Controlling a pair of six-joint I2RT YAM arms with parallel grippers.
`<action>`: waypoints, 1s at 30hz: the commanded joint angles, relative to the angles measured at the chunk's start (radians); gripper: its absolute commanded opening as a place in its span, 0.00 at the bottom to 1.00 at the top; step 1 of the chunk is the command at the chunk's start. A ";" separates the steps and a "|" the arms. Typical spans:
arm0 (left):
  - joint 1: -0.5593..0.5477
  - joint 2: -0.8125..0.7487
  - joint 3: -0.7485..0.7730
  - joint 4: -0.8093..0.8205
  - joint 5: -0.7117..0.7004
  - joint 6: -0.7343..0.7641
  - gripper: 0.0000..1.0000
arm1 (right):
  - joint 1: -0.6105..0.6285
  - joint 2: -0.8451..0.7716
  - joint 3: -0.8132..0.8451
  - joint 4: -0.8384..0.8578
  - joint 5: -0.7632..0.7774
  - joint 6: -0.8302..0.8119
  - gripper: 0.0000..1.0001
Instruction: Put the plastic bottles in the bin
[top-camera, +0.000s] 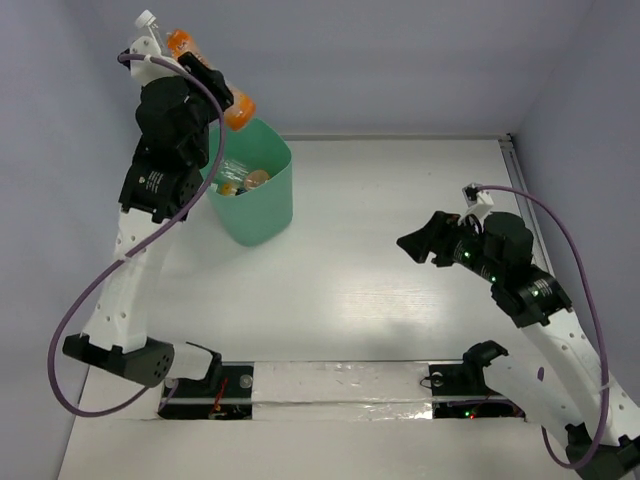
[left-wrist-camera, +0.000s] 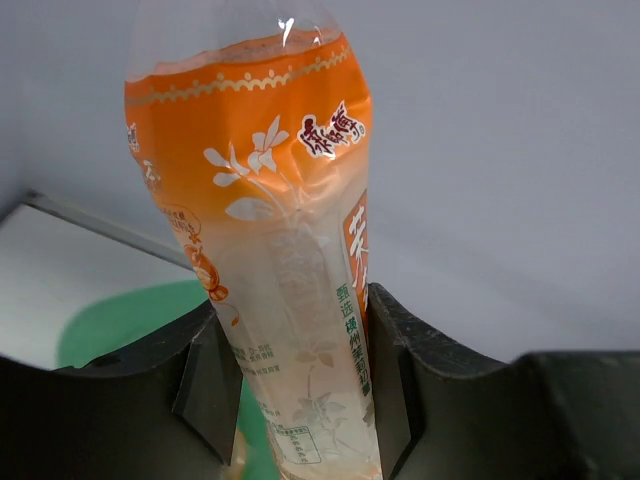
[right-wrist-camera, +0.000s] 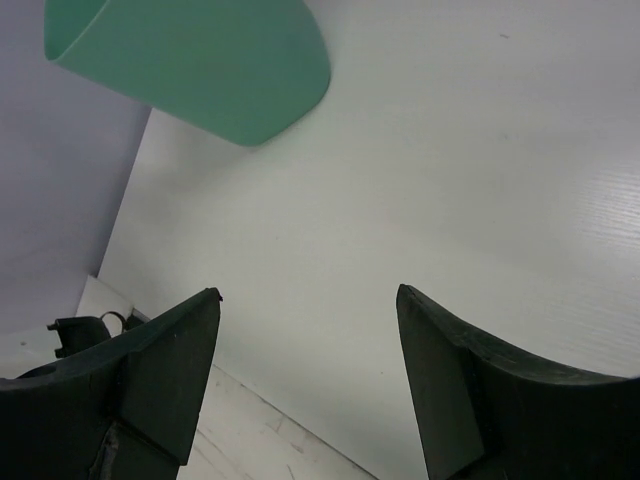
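The overhead view shows the left arm (top-camera: 128, 262) reared high at the far left, its left gripper (top-camera: 213, 84) carrying an orange bottle (top-camera: 188, 50) on a slant, white cap up and away, base tipped down above the far rim of the bin (top-camera: 262, 215). This view looks into the bin, where other bottles (top-camera: 240, 180) lie, one clear, one with orange showing. The left wrist view alone gives the grip: both fingers (left-wrist-camera: 208, 385) press against the bottle's pale lower label, jaws narrowed to its width, a patch of green bin below. The right wrist view shows the right gripper (right-wrist-camera: 308, 340) spread wide and empty over bare table (right-wrist-camera: 450, 180), the bin well apart at upper left. Overhead, that gripper hovers above the right half of the table.
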 joint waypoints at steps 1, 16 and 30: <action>0.058 0.054 -0.097 0.090 -0.019 0.152 0.37 | 0.000 -0.011 -0.002 0.069 -0.041 0.029 0.77; 0.078 0.083 -0.318 0.340 0.078 0.220 0.91 | 0.000 0.017 0.054 0.078 0.009 0.101 0.77; 0.078 -0.230 -0.269 0.162 0.279 0.031 0.99 | 0.009 0.093 0.187 0.149 0.075 0.069 0.17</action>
